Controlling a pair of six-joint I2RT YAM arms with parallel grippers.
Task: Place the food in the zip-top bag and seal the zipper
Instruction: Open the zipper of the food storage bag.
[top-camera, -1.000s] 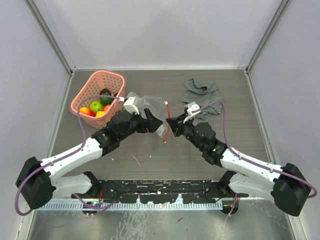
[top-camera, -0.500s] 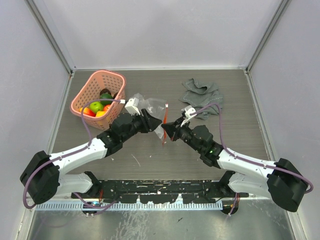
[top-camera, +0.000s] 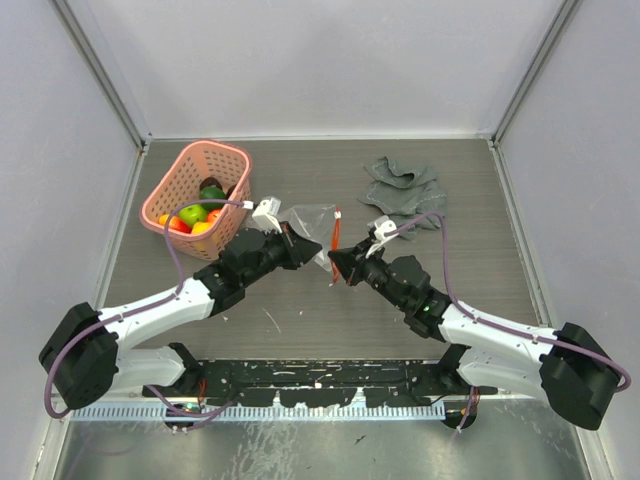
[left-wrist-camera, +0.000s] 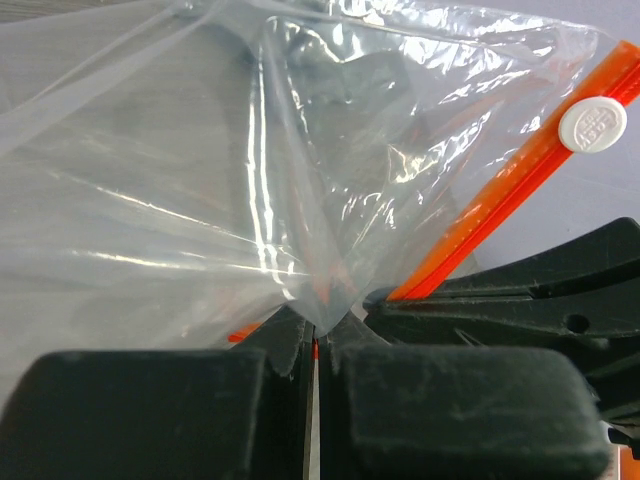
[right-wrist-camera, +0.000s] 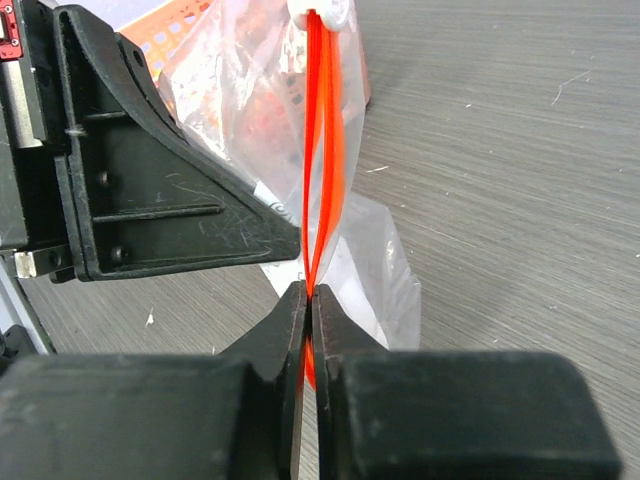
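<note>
The clear zip-top bag (top-camera: 308, 216) is held up between both arms at the table's middle. My left gripper (top-camera: 313, 246) (left-wrist-camera: 315, 338) is shut on the bag's (left-wrist-camera: 180, 170) plastic film near its mouth. My right gripper (top-camera: 334, 263) (right-wrist-camera: 309, 293) is shut on the orange zipper (right-wrist-camera: 322, 150) near its middle. The zipper (left-wrist-camera: 500, 205) runs up to its white slider tab (left-wrist-camera: 592, 125) at the far end. The food (top-camera: 192, 213), red, green, yellow and dark pieces, lies in the pink basket (top-camera: 222, 153) at the back left. No food shows inside the bag.
A crumpled grey cloth (top-camera: 402, 188) lies at the back right. The pink basket stands close behind my left arm. The two grippers' fingers nearly touch each other; the left gripper's black body (right-wrist-camera: 150, 190) fills the left of the right wrist view.
My left gripper has closed from wide open onto the bag's film. Both grippers and the bag have drifted slightly; the right gripper keeps its pinch on the zipper.
</note>
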